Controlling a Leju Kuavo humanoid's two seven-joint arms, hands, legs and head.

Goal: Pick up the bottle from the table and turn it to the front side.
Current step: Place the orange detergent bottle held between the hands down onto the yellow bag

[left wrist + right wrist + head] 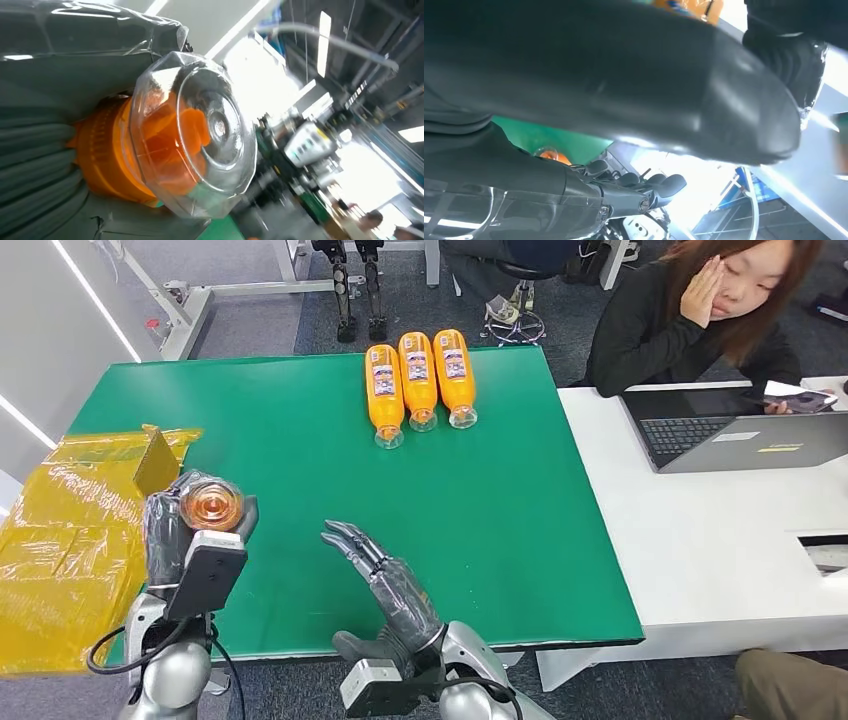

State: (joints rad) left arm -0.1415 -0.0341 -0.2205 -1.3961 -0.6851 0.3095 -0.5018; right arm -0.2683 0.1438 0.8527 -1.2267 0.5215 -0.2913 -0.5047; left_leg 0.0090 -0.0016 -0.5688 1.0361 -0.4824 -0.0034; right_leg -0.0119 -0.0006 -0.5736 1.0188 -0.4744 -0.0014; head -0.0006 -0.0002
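Held bottle: one orange bottle (210, 505) with a clear faceted cap, gripped in the left hand (178, 530) above the table's near left corner; its round transparent end faces the head camera.
Close look: in the left wrist view the bottle (192, 132) shows a many-sided clear dome, ringed circles on its flat face, and a ribbed orange band where the fingers (37, 170) wrap it.
Left hand: closed round the bottle, grey ribbed cover under glossy clear film, palm pressed to the bottle's side.
Right hand: the right hand (385, 575) holds nothing; its dark, shiny fingers lie fairly straight and slightly apart, stretched out over the near edge of the table.
Bottles lying down: three orange bottles (418, 382) lie side by side at the far edge near the middle, touching or nearly touching, each with a paper label facing up and a clear end pointing toward the robot.
Table: one flat green table (300, 500), matt surface, straight edges.
Box: one yellow carton (75, 540) wrapped in wrinkled glossy film, at the left edge, flaps open.
White desk: a smooth white desk (700, 540) abuts the right edge and carries one grey laptop (740, 435).
Person: one person (700, 320) in a black top sits behind the laptop, head leaning on a hand.
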